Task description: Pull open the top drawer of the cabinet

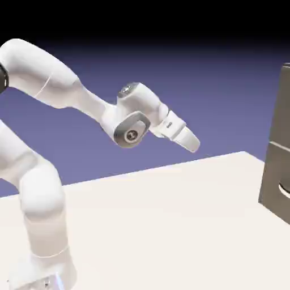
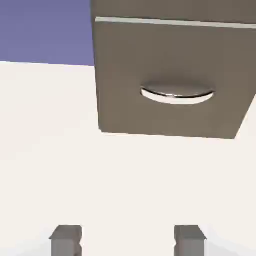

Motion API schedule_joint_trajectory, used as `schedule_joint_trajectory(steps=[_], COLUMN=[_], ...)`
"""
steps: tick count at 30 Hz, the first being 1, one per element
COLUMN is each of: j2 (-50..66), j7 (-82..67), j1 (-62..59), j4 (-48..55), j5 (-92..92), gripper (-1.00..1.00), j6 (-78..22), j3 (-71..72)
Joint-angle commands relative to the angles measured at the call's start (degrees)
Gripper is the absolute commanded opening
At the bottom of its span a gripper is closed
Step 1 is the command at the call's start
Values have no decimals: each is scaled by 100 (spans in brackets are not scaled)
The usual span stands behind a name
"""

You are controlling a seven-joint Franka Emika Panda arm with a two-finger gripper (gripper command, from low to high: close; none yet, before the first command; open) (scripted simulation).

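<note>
The cabinet (image 1: 278, 147) stands at the exterior view's right edge, tall and dark grey-brown, cut off by the frame. Its top drawer (image 1: 282, 105) is the upper panel above a pale seam; in the hand view only a strip of the top drawer (image 2: 175, 9) shows above the seam. Below it is the lower panel (image 2: 165, 65) with a curved silver handle (image 2: 176, 95). My gripper (image 1: 192, 141) hangs in mid-air well left of the cabinet, pointing toward it. In the hand view the gripper (image 2: 127, 240) is open, its two grey fingertips (image 2: 65, 239) apart with nothing between them.
The pale table (image 1: 170, 226) stretches between the arm's base and the cabinet. In the hand view the table (image 2: 50, 150) fills the lower part below the cabinet front.
</note>
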Motion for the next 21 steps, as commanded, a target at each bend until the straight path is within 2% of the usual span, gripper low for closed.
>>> schedule_joint_trajectory(steps=[1,21], j2=[176,3690], j7=[22,460], j1=[72,1506], j4=[111,2324], j5=[250,5233], gripper=[0,0], j6=[-54,-1124], j3=[-148,-3104])
